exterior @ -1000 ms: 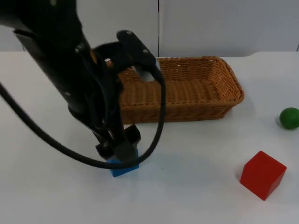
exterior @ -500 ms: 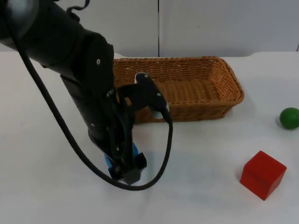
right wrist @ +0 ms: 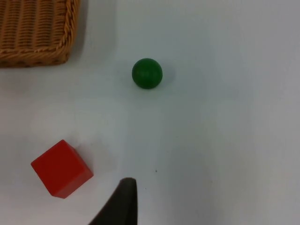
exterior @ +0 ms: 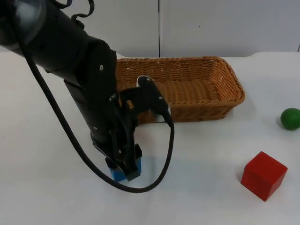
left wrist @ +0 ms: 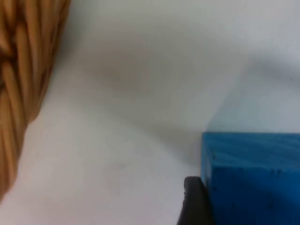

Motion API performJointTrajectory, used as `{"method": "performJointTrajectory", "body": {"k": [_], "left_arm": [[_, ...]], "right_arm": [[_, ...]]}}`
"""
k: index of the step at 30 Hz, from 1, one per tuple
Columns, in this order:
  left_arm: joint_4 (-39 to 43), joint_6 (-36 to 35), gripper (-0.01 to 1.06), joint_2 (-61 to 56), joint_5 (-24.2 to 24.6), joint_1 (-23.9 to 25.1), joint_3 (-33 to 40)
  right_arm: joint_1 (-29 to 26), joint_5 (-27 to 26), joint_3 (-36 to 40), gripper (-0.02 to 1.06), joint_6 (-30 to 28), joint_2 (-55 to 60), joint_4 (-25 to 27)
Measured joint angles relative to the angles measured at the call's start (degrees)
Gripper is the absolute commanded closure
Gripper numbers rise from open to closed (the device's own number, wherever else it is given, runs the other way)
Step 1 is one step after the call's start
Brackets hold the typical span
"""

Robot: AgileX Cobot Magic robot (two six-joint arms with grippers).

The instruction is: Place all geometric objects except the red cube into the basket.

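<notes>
The woven wicker basket [exterior: 197, 89] was golden tan, its strands running in ribbed rows. The small plastic block [exterior: 123, 171] was bright blue, the cube [exterior: 263, 175] plain red, the ball [exterior: 290, 118] solid green. The table top [exterior: 206, 187] was white, the partition wall [exterior: 225, 26] pale grey, the left arm [exterior: 79, 70] black

One basket [exterior: 197, 86] stands on the desk [exterior: 211, 154]. There are two cubes: one red cube [exterior: 263, 175] and one blue cube [exterior: 123, 171]. There is one green ball [exterior: 290, 118]. That makes three geometric pieces in all, none of them inside the basket. Two arms belong to the rig; one arm [exterior: 79, 84] reaches over the desk.
</notes>
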Motion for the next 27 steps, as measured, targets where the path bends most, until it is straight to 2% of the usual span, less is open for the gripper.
{"method": "performJointTrajectory", "body": {"k": [4, 5, 10, 15, 21, 27], "left_arm": [[-0.1, -1.7, 1.05, -4.4, 5.2, 0.0, 0.0], [-0.1, -1.7, 1.05, -4.4, 5.2, 0.0, 0.0], [-4.8, -3.3, 1.05, -16.8, 9.2, 0.0, 0.0], [-10.8, -4.0, 1.05, -23.6, 8.2, 0.0, 0.0], [-17.2, -4.3, 1.05, -25.1, 3.3, 0.0, -0.1], [-17.6, -4.3, 1.05, -18.6, 2.8, 0.0, -8.1]], "right_arm": [[0.0, 0.0, 0.0, -0.01, 0.0, 0.0, 0.0], [0.0, 0.0, 0.0, -0.01, 0.0, 0.0, 0.0], [0.0, 0.0, 0.0, -0.01, 0.0, 0.0, 0.0], [0.0, 0.0, 0.0, -0.01, 0.0, 0.0, 0.0], [0.0, 0.0, 0.0, -0.01, 0.0, 0.0, 0.0], [0.0, 0.0, 0.0, -0.01, 0.0, 0.0, 0.0]]}}
